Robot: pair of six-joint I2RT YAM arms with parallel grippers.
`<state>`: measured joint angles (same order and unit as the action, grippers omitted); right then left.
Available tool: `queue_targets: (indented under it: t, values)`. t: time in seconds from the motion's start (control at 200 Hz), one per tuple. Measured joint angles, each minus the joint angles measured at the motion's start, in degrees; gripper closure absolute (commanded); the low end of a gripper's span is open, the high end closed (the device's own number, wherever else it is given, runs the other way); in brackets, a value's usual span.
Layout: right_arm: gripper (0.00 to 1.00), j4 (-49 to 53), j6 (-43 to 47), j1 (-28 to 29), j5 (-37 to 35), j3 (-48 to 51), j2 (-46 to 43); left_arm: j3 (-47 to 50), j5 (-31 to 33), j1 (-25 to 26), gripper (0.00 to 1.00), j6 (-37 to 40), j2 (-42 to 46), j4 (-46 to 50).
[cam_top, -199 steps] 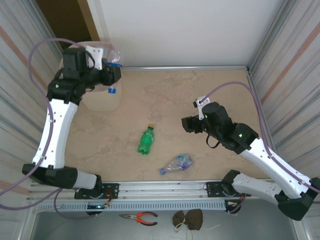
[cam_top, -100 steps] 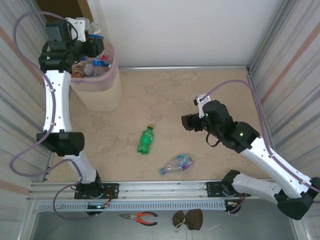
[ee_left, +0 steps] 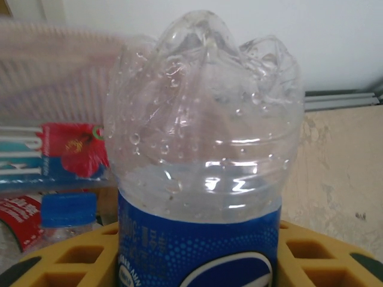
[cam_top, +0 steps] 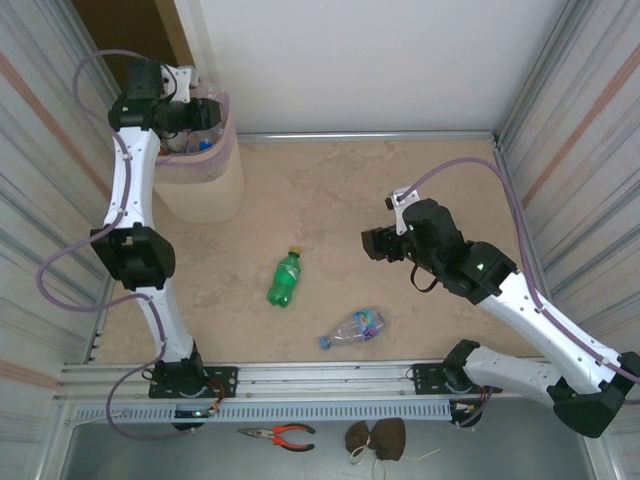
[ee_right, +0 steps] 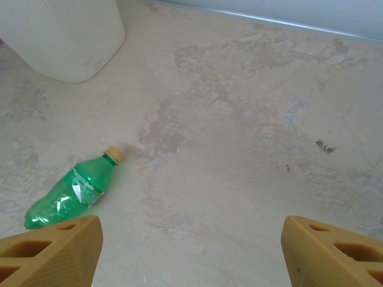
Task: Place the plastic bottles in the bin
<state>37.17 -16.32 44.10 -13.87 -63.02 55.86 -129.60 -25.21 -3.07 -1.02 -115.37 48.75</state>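
Mid-drop on one bottle. Grips a clear blue-labelled bottle (ee_left: 203,131) in the left gripper (cam_top: 190,115), base toward the wrist camera, yellow fingers (ee_left: 317,260) closed against its sides. Holds it over the mouth of the pale pink bin (cam_top: 205,195) in the far-left corner, above bottles already inside, among them a blue-capped bottle (ee_left: 63,215) and a bottle with a red-flower label (ee_left: 75,146). Hovers the right gripper (ee_right: 188,251) over the table (cam_top: 400,180), jaws spread wide with nothing between them, well apart from the bin.

Leaves two on the table: a green bottle (cam_top: 284,279) with a yellowish cap near the middle, and a clear bottle with a colourful label (cam_top: 354,328) nearer the arm bases.

Next, most likely: open the left fingers while above the rim so the bottle falls in, then go down for the green bottle. Calls for a grip across its body, since it lies on its side and looks ready to roll.

Against a second ago: places the left gripper further back over the bin's mouth rather than at its front wall, with the arm stretched out further. Finds the green bottle a touch further left. Finds the right arm as it was.
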Motion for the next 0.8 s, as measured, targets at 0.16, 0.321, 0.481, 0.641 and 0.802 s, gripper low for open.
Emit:
queue_targets:
  t: [0.16, 0.321, 0.481, 0.641, 0.802]
  values:
    - [0.23, 0.0, 0.0, 0.0, 0.0, 0.0, 0.0, 5.6, -0.8, -0.2, 0.57, 0.0, -0.1, -0.8]
    - [0.23, 0.0, 0.0, 0.0, 0.0, 0.0, -0.1, 10.8, -1.8, -0.5, 0.53, -0.2, 0.2, -2.4]
    - [0.23, 0.0, -0.2, 0.0, 0.0, 0.0, -0.4, 13.4, -1.5, -0.6, 0.42, -0.3, 2.1, -4.4]
    - [0.23, 0.3, -0.2, 0.0, 0.0, 0.0, -0.8, 13.4, 0.0, -0.8, 0.31, -0.3, 3.1, -4.3]
    - [0.23, 0.5, -0.2, 0.0, 0.0, 0.0, -1.6, 11.3, 0.9, -1.0, 0.27, -0.5, 4.0, -2.7]
